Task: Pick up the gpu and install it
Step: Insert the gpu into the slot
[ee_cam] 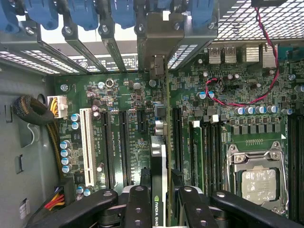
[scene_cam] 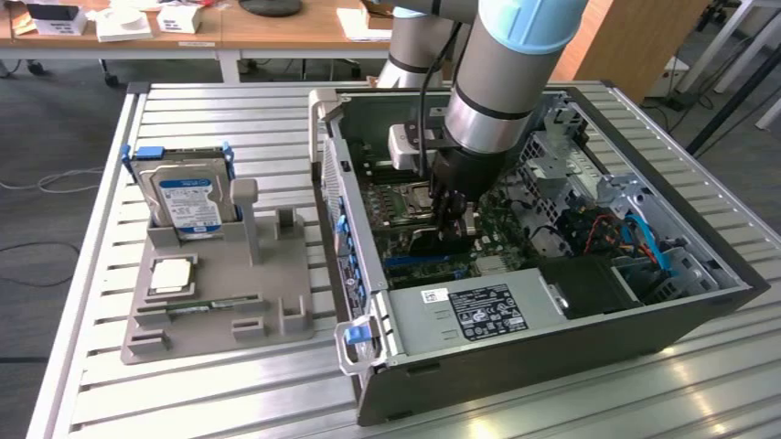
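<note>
CLAW (ee_cam: 159, 202): pinching the gpu (ee_cam: 160, 161) edge-on between both fingers (ee_cam: 137, 209) | GPU: upright inside the open computer case (scene_cam: 513, 384), above the motherboard (ee_cam: 118, 123) slots, bracket end toward the rear slot covers (ee_cam: 109, 45) | TABLETOP (scene_cam: 244, 393): grey parts holder (scene_cam: 219, 302) at 9 o'clock of case, hard drive (scene_cam: 189, 201) standing in it.

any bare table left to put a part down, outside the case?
Bare slats: the table strip behind the grey holder, and the front strip before the holder and the computer case. On the holder, the slots by the hard drive are partly taken, by a processor and a memory stick. Crowded: inside the case, where the fingers hold the gpu over the board.
</note>
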